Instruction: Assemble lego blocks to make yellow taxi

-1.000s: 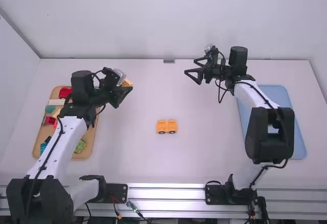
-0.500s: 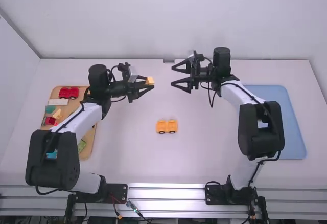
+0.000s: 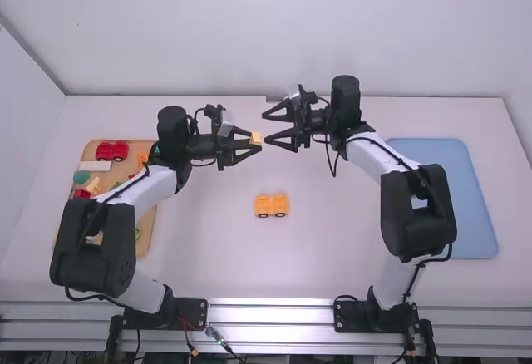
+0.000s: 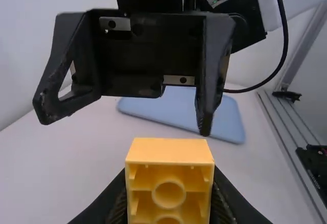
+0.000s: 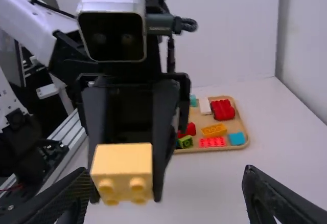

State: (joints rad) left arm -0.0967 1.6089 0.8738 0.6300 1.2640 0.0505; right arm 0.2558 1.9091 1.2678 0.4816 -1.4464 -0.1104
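- Holding up a yellow block (image 3: 256,138), the left gripper (image 3: 254,141) has its jaws clamped on its sides, above the table (image 3: 208,256).
- The right gripper (image 3: 265,129) faces it, jaws apart (nothing between them), near the block.
- A yellow wheeled piece (image 3: 271,205) sits on the table between the wooden tray (image 3: 146,235) and the blue tray (image 3: 453,206).
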